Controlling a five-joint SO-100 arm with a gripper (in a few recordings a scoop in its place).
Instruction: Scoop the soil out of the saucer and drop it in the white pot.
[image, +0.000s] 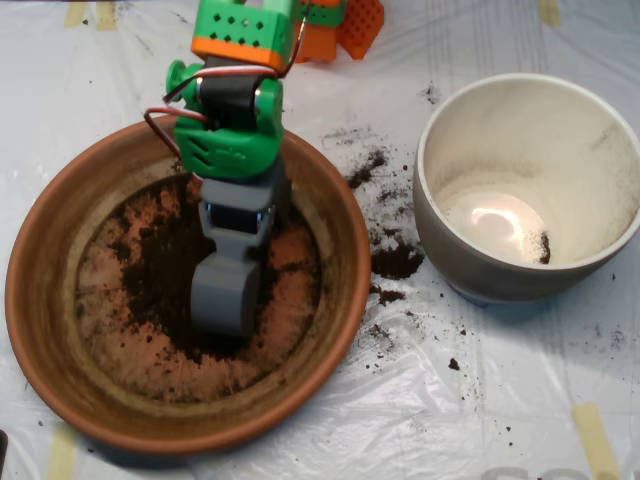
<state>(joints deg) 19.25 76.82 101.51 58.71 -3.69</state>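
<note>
A green and orange arm (240, 90) reaches down from the top of the overhead view into the saucer (45, 300), a wide terracotta dish that fills the left half of the picture and sits on a counter (520, 400) covered with clear plastic sheeting. At the arm's end the grey tool (225, 292) hangs low over the middle of the saucer, its rounded shell pointing at the camera and its lower edge down among the soil (165, 275); from this angle I cannot tell whether the two halves of the shell are together or apart, nor whether any soil is inside. The soil lies as a dark, crumbly patch across the centre of the saucer floor, thickest to the left of and beneath the tool, thinning to scattered grains toward the rim, where bare orange clay shows. To the right, apart from the saucer, stands the white pot (445, 235), deep and cream-coloured with a greyish outside; its inside is dusted with fine grains, with a small dark clump (544, 248) on the bottom near the right wall and a bright glare spot in the middle. Spilled soil (395, 262) is strewn on the plastic between saucer and pot, with a denser clump just beside the pot's left foot
</note>
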